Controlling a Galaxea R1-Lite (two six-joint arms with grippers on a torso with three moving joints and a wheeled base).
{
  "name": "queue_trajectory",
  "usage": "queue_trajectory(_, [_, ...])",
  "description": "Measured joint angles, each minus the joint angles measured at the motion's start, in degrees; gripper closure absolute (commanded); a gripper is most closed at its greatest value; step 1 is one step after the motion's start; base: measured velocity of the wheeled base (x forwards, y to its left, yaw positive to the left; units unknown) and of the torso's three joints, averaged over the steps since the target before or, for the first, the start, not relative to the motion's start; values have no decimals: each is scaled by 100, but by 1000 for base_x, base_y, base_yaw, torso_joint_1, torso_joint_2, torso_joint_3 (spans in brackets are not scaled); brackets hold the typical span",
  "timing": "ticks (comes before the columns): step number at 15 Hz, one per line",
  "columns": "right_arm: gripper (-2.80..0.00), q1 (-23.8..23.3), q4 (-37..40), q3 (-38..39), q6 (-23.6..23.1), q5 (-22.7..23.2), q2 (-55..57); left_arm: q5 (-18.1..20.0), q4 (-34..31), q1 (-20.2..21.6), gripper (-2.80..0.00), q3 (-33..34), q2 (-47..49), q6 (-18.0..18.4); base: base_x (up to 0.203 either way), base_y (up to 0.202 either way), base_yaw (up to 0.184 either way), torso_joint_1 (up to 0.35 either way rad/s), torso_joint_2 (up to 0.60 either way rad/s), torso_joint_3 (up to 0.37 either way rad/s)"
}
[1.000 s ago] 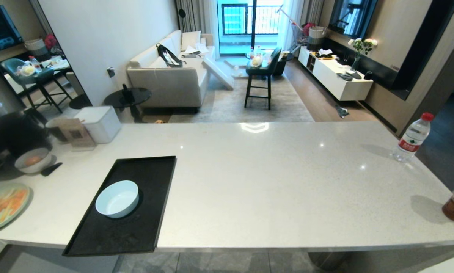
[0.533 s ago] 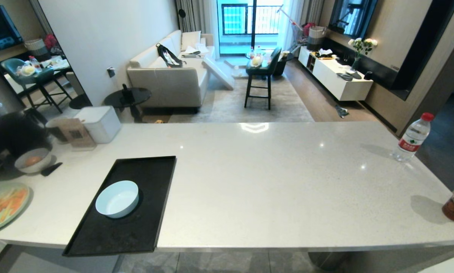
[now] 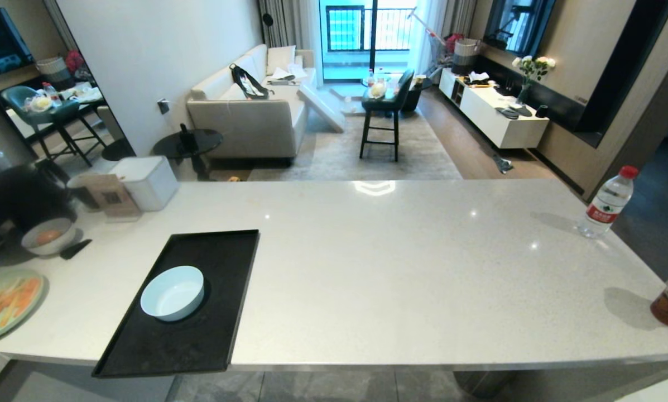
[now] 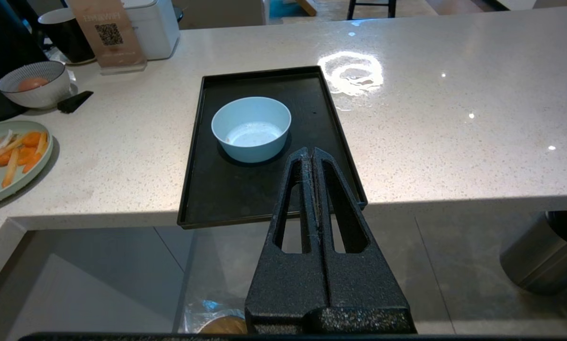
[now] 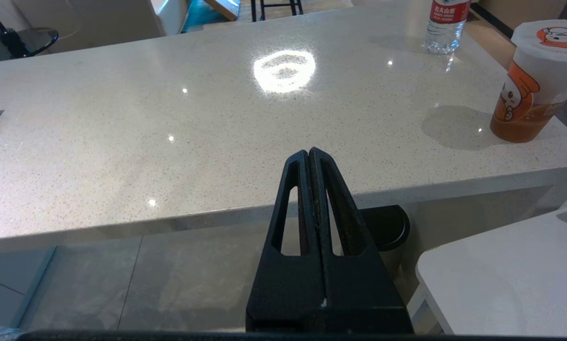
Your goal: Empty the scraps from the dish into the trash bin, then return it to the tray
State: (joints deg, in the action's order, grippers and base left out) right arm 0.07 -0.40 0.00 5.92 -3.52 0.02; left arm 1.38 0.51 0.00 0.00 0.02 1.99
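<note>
Dish-wise, the small round pale blue-white bowl is sitting upright inside the big flat black rectangular tray at about 8 o'clock on the pale speckled stone counter in the head view. Left wrist view: the left gripper is hanging clamped shut and empty, bowl at 11 o'clock. Right wrist view: the right gripper is also pinched closed, over bare counter.

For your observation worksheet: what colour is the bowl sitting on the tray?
Pale blue-white, plain; the bowl shows best in the left wrist view.
</note>
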Motion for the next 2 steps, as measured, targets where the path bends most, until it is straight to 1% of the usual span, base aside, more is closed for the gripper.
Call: queue_trajectory(2, [0,0,0,0,9,0,0,0,0,0,0,0,0,1,0,0,0,0,0,0])
